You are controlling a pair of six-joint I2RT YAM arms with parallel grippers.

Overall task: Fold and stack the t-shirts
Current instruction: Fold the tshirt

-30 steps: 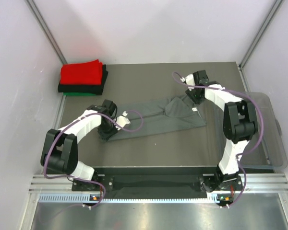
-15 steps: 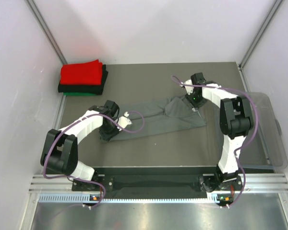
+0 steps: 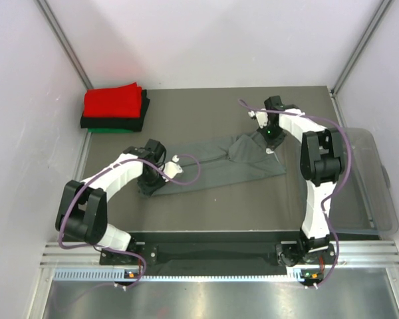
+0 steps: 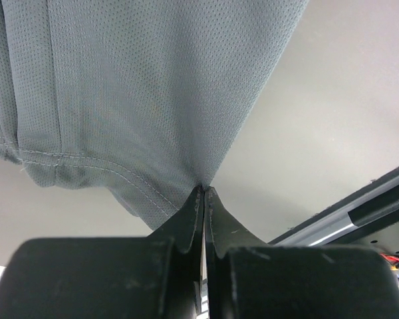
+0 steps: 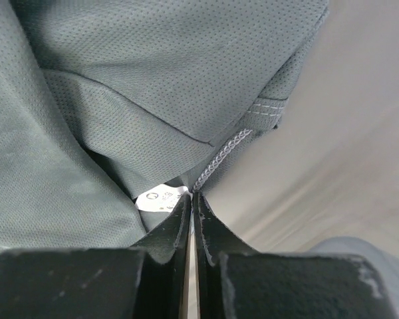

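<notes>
A dark grey t-shirt (image 3: 213, 163) lies in a long folded strip across the middle of the table. My left gripper (image 3: 147, 183) is at its left end, shut on a corner of the cloth (image 4: 153, 80); the left wrist view shows the jaws pressed together on that corner. At the shirt's right end my right gripper (image 3: 270, 141) is shut on the stitched hem (image 5: 236, 139) beside a small white label (image 5: 161, 198). At the back left sits a stack of folded t-shirts, red (image 3: 113, 101) on top, black (image 3: 113, 122) under it and green (image 3: 106, 130) at the bottom.
A clear plastic bin (image 3: 376, 179) stands off the table's right edge, beside the right arm. White walls with metal corner posts close in the back and sides. A metal rail (image 3: 219, 256) runs along the near edge by the arm bases.
My right gripper has closed on the shirt's right hem, and its arm has drawn in slightly over that end. The left gripper has kept its grip and place.
</notes>
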